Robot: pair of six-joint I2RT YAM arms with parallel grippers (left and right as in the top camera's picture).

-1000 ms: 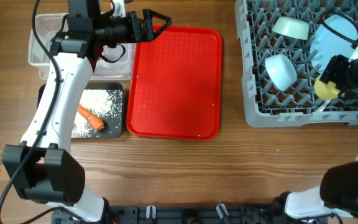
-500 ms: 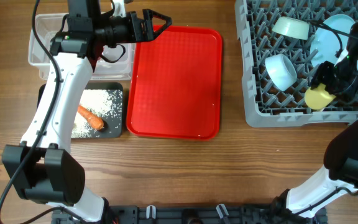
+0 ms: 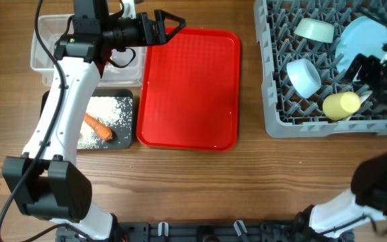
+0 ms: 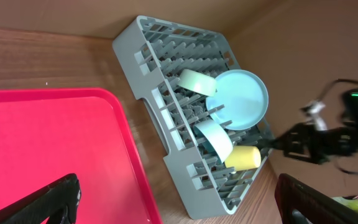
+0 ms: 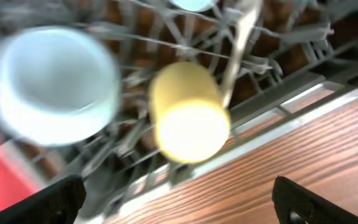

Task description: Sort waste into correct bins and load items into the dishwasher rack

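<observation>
Two arms: left gripper [image 3: 172,27] and right gripper [image 5: 179,202] gape over wooden table [image 3: 193,188] bearing grey rack [image 3: 273,101].

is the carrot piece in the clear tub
No, the carrot piece lies in the black tray on its speckled surface, apart from the clear tub.

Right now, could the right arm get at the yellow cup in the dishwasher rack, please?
Probably yes. The yellow cup lies uncovered on its side atop the pegs of the dishwasher rack, and the right arm's fingers stand open just beside it, with nothing between them.
</observation>
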